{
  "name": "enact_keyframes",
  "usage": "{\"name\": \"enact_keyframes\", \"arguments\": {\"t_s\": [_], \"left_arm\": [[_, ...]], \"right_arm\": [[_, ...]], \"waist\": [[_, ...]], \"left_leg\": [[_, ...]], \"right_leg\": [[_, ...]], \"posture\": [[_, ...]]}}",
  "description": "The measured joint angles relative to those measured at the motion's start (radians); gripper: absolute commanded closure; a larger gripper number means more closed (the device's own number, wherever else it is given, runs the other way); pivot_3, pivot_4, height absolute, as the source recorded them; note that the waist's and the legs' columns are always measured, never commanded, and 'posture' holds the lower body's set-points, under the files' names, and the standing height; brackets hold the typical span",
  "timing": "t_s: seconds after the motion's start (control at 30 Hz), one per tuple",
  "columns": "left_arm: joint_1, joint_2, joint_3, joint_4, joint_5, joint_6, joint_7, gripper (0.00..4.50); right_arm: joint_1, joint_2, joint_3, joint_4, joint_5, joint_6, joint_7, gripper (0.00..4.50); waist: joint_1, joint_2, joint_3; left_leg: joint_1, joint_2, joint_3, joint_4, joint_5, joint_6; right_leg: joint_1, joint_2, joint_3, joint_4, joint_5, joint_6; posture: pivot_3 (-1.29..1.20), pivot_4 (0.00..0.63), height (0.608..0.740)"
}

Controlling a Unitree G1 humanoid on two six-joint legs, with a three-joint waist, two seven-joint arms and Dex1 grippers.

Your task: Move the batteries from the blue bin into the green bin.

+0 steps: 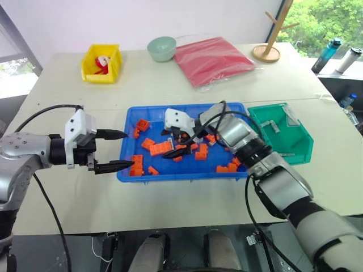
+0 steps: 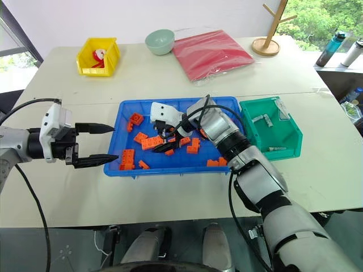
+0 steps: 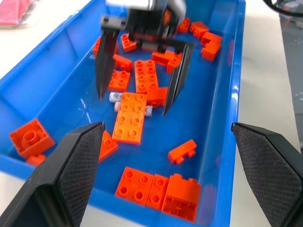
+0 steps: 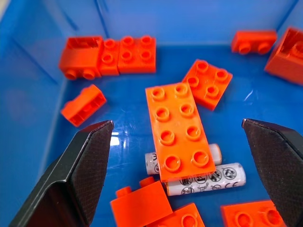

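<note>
The blue bin [image 1: 181,177] lies mid-table, strewn with orange bricks [image 1: 160,148]. Two batteries [image 4: 222,177] lie side by side in it, partly under a long orange brick [image 4: 180,132]. My right gripper [image 1: 174,148] hangs low inside the bin, open, straddling that brick and the batteries [image 3: 115,97], with nothing held. My left gripper [image 1: 129,149] is open and empty, hovering at the bin's left end and pointing into it. The green bin [image 1: 283,133] stands against the blue bin's right end and holds a couple of batteries [image 1: 270,126].
A yellow bin [image 1: 101,63] sits at the back left, a pale green bowl [image 1: 161,48] and a red bag [image 1: 212,59] behind the blue bin. A wooden stand [image 1: 266,52] is at the back right, with bottles [image 1: 329,54] beyond the table's edge.
</note>
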Motion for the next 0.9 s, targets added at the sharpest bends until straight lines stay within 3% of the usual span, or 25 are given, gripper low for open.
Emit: {"name": "enact_keyframes", "arguments": {"t_s": [0.1, 0.17, 0.23, 0.37, 0.67, 0.83, 0.9], "left_arm": [[0.0, 0.0, 0.003, -0.009, -0.003, 0.005, 0.012, 0.0], [0.0, 0.0, 0.004, -0.009, -0.003, 0.006, 0.017, 0.0], [0.0, 0.0, 0.008, -0.009, -0.003, 0.006, 0.028, 0.0], [0.0, 0.0, 0.009, -0.01, -0.003, 0.006, 0.036, 0.0], [-0.008, -0.006, 0.009, -0.008, -0.002, 0.0, 0.052, 0.0], [-0.029, -0.015, 0.006, -0.007, -0.001, -0.002, 0.055, 0.0], [-0.035, -0.02, 0.002, -0.007, -0.001, -0.002, 0.056, 0.0]], "right_arm": [[-0.002, 0.035, -0.001, 0.059, -0.022, -0.023, -0.006, 0.02], [-0.002, 0.048, -0.003, 0.08, -0.031, -0.033, -0.011, 0.52], [-0.002, 0.07, -0.019, 0.114, -0.04, -0.039, -0.029, 1.25], [-0.003, 0.09, -0.044, 0.131, -0.039, -0.039, -0.037, 3.25], [-0.014, 0.136, -0.094, 0.13, -0.04, -0.025, -0.049, 3.25], [-0.116, 0.241, -0.143, 0.286, -0.083, -0.131, -0.296, 3.25], [-0.137, 0.26, -0.17, 0.328, -0.082, -0.136, -0.336, 2.19]], "waist": [[-0.004, 0.0, 0.0], [-0.004, 0.0, 0.0], [-0.004, 0.0, 0.0], [-0.004, 0.0, 0.0], [-0.006, 0.0, 0.0], [-0.022, 0.0, 0.0], [-0.025, 0.0, 0.0]], "left_leg": [[0.0, 0.0, 0.0, 0.0, 0.0, 0.0], [0.0, 0.0, 0.0, 0.0, 0.0, 0.0], [0.0, 0.0, 0.0, 0.0, 0.0, 0.0], [0.0, 0.0, 0.0, 0.0, 0.0, 0.0], [0.0, 0.0, 0.0, 0.0, 0.0, 0.0], [0.0, 0.0, -0.002, 0.0, 0.001, -0.001], [0.0, 0.0, -0.002, 0.0, 0.001, -0.001]], "right_leg": [[-0.001, 0.0, 0.0, 0.0, 0.0, 0.0], [-0.001, 0.0, 0.0, 0.0, 0.0, 0.0], [-0.001, 0.0, 0.0, 0.0, 0.0, 0.0], [-0.001, 0.0, 0.0, 0.0, 0.0, 0.0], [-0.001, 0.0, 0.0, 0.0, 0.0, 0.0], [-0.002, 0.001, 0.0, 0.002, 0.0, 0.0], [-0.002, 0.0, 0.0, 0.002, 0.0, 0.0]], "posture": [[0.0, 0.15, 0.717], [0.0, 0.15, 0.717], [0.0, 0.15, 0.717], [0.0, 0.15, 0.717], [0.0, 0.15, 0.717], [0.0, 0.15, 0.717], [0.0, 0.15, 0.717]]}}
